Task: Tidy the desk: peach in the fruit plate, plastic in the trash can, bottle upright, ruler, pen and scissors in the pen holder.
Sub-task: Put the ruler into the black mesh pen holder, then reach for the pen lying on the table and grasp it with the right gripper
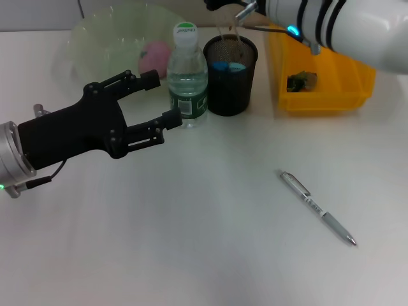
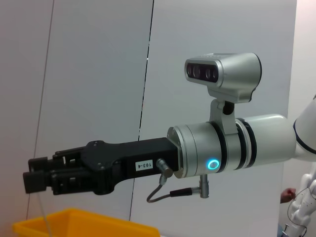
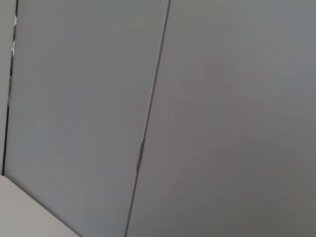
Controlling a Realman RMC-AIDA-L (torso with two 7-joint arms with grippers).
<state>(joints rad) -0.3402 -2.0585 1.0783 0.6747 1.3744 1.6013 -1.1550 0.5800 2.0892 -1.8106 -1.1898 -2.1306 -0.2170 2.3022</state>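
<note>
Now left gripper [image 1: 162, 101] open, empty, beside upright bottle [image 1: 187, 76]; right gripper [image 2: 37, 181] seemingly closed. Neither approaches pen [image 1: 317, 208].

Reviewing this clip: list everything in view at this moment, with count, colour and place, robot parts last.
Water bottle: one, clear with green label and white cap, upright beside the pen holder.
Pen holder: one, black mesh, centre back, blue-handled item inside.
Peach: one, pink, in the fruit plate.
Fruit plate: one, translucent green, back left.
Trash can: one, yellow, back right, dark scrap inside.
Pen: one, silver, lying on the table front right.
Table: one, white.
Left pincer: black, open, by the bottle.
Right pincer: black, above the pen holder and trash can.
</note>
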